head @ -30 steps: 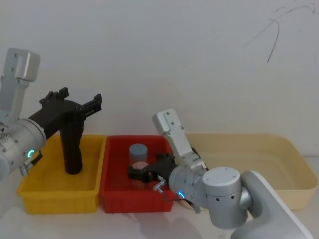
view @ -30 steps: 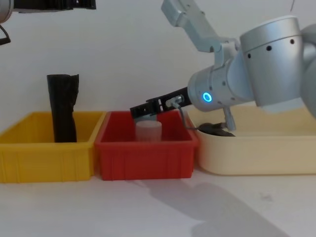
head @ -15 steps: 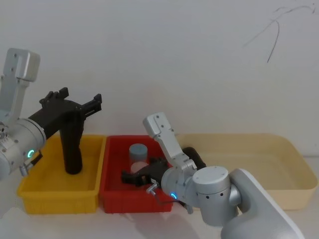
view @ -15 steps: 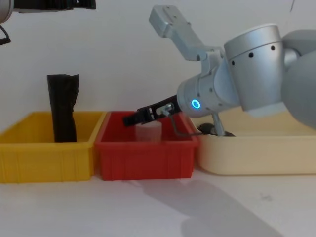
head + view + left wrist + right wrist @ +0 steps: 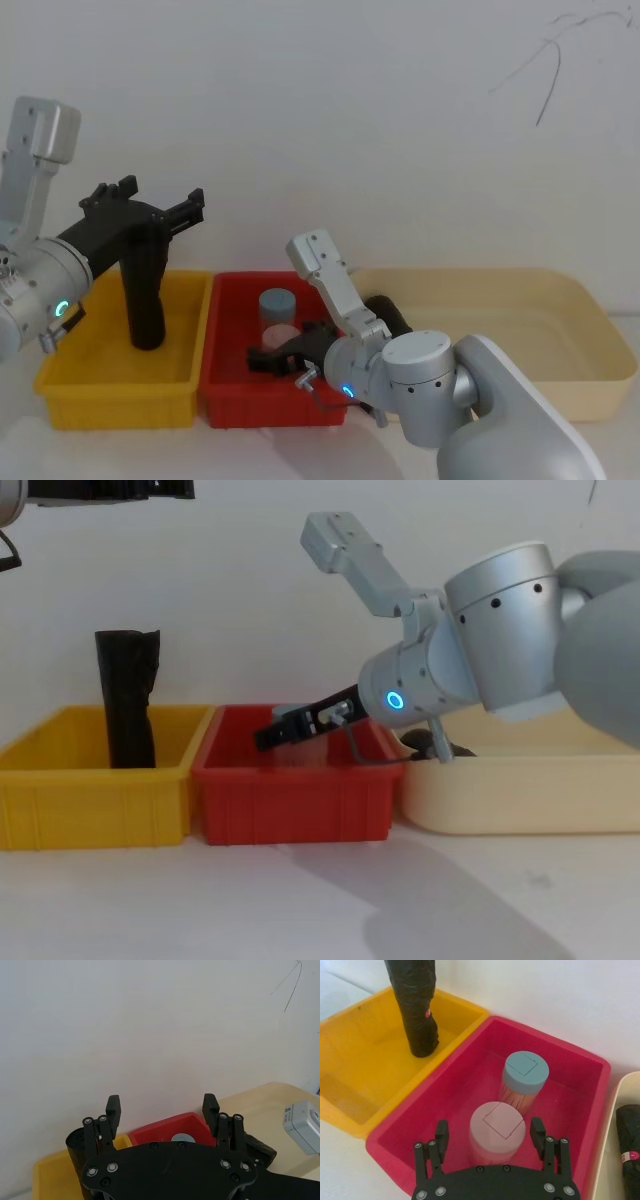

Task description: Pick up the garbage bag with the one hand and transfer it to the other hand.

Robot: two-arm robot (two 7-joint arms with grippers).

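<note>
Right wrist view shows me the garbage bag [image 5: 627,1132] lying in the beige tray [image 5: 625,1087], right of my released right pincer [image 5: 489,1129] over the red bin [image 5: 580,1067]; it is probably light, slick and squashy, so I'd pinch mid-roll, left pincer [image 5: 162,1105] also released.

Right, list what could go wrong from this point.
1. The right gripper, open, hangs low over the pink-capped jar in the red bin; it might knock or grab that jar.
2. The labelled garbage bag lies in the cream tray, while the left gripper hovers by the upright black roll: a likely mix-up.
</note>
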